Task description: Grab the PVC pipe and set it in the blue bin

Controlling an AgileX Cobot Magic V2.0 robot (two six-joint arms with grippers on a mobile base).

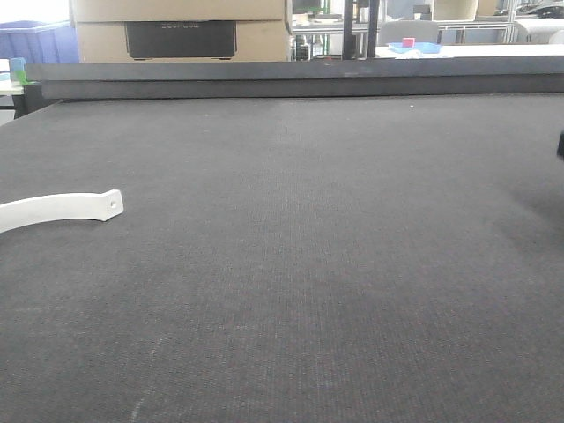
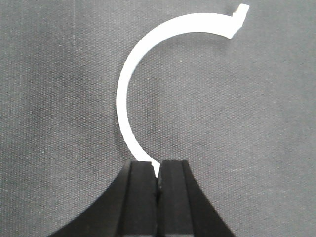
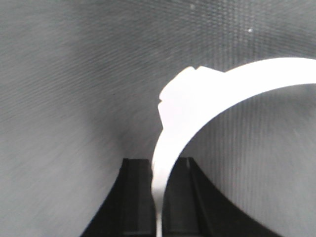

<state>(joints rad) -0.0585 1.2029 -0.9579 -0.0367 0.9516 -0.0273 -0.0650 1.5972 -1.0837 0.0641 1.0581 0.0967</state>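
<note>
While left claw (image 2: 158,170) pinches PVC pipe (image 2: 123,89), right claw (image 3: 160,165) clamps another white arc (image 3: 197,98), wide mat (image 1: 308,264) around.

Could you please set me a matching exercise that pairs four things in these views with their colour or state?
Things:
1. pipe
2. table
3. left gripper
4. box

Descriptions:
A. dark grey
B. tan
C. white and curved
D. jaws shut on the pipe

Pairs: 1-C, 2-A, 3-D, 4-B.
</note>
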